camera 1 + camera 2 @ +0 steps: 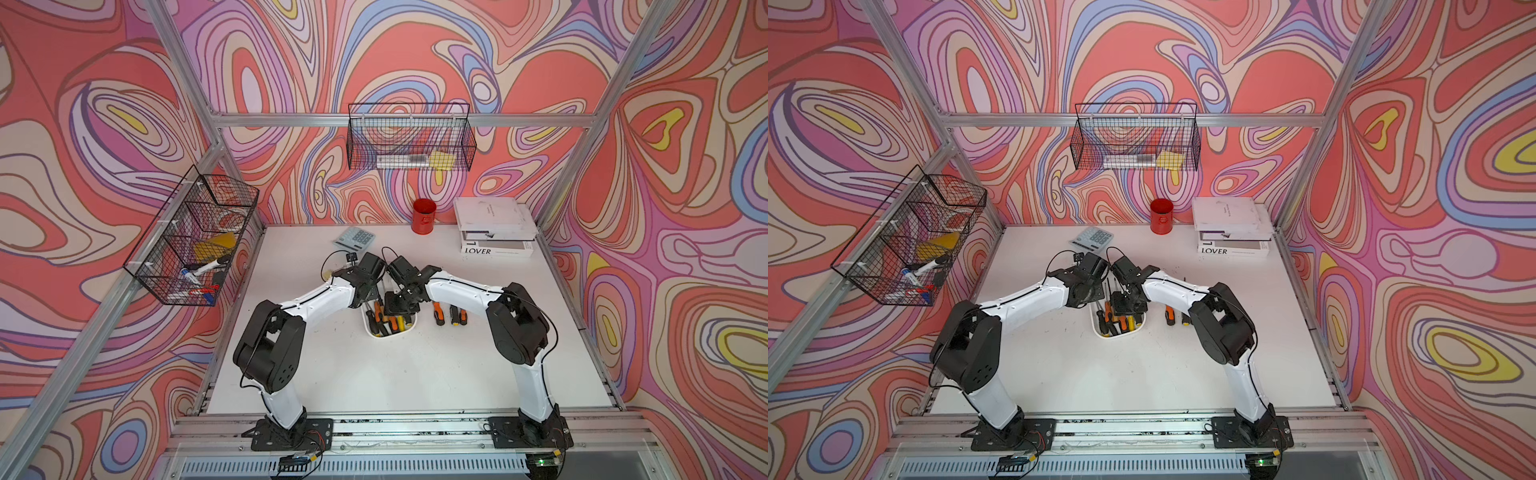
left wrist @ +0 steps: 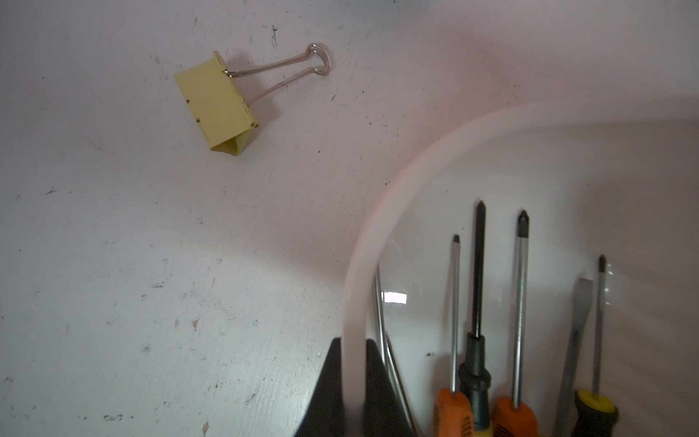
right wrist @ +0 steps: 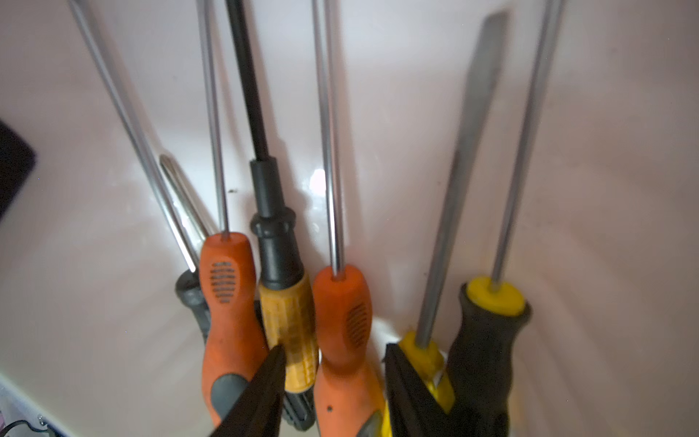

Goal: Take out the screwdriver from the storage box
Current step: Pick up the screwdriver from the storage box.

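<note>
box (image 1: pixel 389 336): white, shallow, mid worktop (image 1: pixel 374 374), between the two arms. holds a row of drivers, handles at the near end, shafts pointing far.

left pincer (image 2: pixel 353 389): clamped on the box's left rim, pinning it down.

right pincer (image 3: pixel 336 386): low in the box, fingers apart, one either side of an orange handle, not yet pressing on it.

screwdriver (image 3: pixel 342 321): orange handle, lying in the box, packed close between a yellow-handled driver (image 3: pixel 289 325) and a flat-blade driver (image 3: pixel 450 212).

three drivers (image 1: pixel 453 314): on the worktop, just right of the box.

step, as judged: the grasp, not the lift.

next move calls for: a squeeze on the orange handle alone, then a straight rise over the rim. the neighbours sit tight and may be dragged along.
</note>
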Controlling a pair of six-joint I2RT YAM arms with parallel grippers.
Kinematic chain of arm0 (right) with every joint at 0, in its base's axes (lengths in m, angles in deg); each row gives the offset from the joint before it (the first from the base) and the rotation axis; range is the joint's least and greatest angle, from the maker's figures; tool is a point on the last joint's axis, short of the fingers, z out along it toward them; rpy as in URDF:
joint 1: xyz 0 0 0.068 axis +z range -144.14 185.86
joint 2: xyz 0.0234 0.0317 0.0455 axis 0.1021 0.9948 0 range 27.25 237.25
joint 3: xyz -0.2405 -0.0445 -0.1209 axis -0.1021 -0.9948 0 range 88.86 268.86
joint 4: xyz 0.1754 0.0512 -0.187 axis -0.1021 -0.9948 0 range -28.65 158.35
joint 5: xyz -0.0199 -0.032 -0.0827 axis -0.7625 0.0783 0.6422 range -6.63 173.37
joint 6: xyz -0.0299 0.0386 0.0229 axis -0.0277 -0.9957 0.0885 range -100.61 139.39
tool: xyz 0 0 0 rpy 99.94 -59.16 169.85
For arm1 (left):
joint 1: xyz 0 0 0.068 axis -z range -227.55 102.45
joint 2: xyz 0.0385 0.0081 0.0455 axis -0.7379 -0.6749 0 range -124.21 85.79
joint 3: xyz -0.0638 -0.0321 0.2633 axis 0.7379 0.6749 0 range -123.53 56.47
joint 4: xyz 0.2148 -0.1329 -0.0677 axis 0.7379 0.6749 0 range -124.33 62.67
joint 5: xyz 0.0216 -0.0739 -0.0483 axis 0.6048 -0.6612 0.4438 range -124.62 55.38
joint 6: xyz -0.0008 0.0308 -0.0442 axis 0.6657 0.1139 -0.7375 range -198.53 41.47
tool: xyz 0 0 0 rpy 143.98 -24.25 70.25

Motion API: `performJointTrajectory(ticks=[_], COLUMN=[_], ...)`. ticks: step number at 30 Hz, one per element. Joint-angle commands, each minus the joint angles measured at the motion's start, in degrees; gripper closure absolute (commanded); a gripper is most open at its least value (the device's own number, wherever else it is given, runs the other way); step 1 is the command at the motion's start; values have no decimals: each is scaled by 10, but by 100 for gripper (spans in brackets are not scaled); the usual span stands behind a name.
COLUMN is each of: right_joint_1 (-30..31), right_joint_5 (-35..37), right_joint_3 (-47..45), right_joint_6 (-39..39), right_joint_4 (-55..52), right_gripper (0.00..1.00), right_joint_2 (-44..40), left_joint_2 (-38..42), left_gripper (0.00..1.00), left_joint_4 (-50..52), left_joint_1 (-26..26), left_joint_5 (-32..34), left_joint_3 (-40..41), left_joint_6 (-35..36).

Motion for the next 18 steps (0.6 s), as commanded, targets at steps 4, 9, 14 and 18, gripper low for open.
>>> performJointTrajectory(ticks=[4,9,14,18], right_joint_1=[5,5,6,6], right_joint_5=[65,109,120,146], right_joint_3=[36,40,32,37], right_joint_6=[-3,-5,-14,-23], right_joint_4=[-61,-88,-82,-93], right_gripper=[61,55,55,60], right_joint_2=[46,55,48,49], left_joint_2=[20,20,20,19], left_gripper=[100,100,100,100], left_joint_4=[8,9,10,12], left_joint_1=[0,0,0,0], left_joint_5=[16,16,16,18], left_joint_3=[-11,-14,-12,-11], left_joint_6=[5,6,5,5])
